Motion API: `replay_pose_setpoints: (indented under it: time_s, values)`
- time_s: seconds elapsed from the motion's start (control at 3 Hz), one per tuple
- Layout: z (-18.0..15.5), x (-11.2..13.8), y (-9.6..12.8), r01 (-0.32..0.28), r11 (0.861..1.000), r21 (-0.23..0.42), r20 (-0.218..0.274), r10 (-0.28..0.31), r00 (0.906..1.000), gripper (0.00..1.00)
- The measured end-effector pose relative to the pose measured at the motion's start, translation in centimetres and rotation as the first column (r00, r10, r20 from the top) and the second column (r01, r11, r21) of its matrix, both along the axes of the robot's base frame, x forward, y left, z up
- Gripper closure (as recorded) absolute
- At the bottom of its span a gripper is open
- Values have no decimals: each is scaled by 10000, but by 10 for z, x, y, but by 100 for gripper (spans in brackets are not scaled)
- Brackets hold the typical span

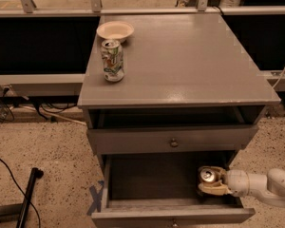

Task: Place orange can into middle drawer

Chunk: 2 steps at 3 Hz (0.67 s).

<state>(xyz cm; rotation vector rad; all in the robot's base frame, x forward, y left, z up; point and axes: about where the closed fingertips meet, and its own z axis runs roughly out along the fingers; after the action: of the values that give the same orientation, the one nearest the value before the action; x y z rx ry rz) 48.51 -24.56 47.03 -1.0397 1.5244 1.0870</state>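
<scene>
The orange can (208, 175) shows its silver top with pull tab inside the open middle drawer (147, 184), at its right side. My gripper (210, 180) reaches in from the right on a white arm. Its pale fingers (210, 190) are around the can, opening. The can stands upright, low in the drawer; I cannot tell if it rests on the plank bottom. The drawer's front with its small knob (174, 222) is at the bottom edge.
A white-and-green can (112, 61) and a pale bowl (115, 31) stand on the grey cabinet top (190, 61). The upper knobbed drawer is partly open above. A black pole (28, 198) and cables lie on the speckled floor at left.
</scene>
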Motion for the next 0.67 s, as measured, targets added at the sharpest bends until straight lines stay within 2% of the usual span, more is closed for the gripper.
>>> replay_pose_setpoints:
  time_s: [0.33,0.67]
  values:
    - [0,0,2,-37,10000,24,-10,37,10000,4]
    - [0,0,4,-68,10000,35,-10,68,10000,0]
